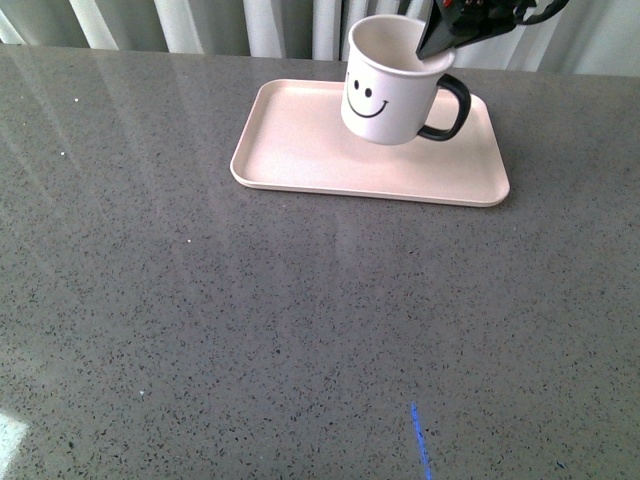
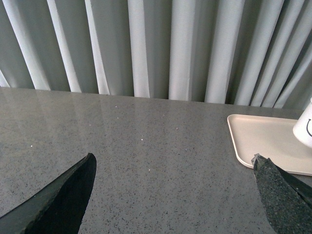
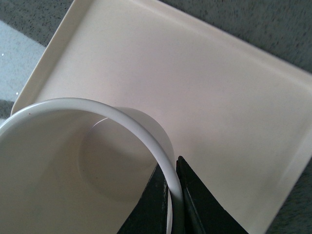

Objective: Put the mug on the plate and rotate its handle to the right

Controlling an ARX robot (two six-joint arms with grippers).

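Note:
The cream-white mug with a black smiley face is tilted, held just above the pale pink plate. Its black handle points right. My right gripper is shut on the mug's rim above the handle, one finger inside and one outside. In the right wrist view the rim runs between the shut fingers over the plate. My left gripper is open and empty over the bare counter. The plate's corner and a sliver of the mug show in the left wrist view.
The grey speckled counter spreads in front of the plate. Pale curtains hang behind its far edge. A short blue mark lies on the counter near the front.

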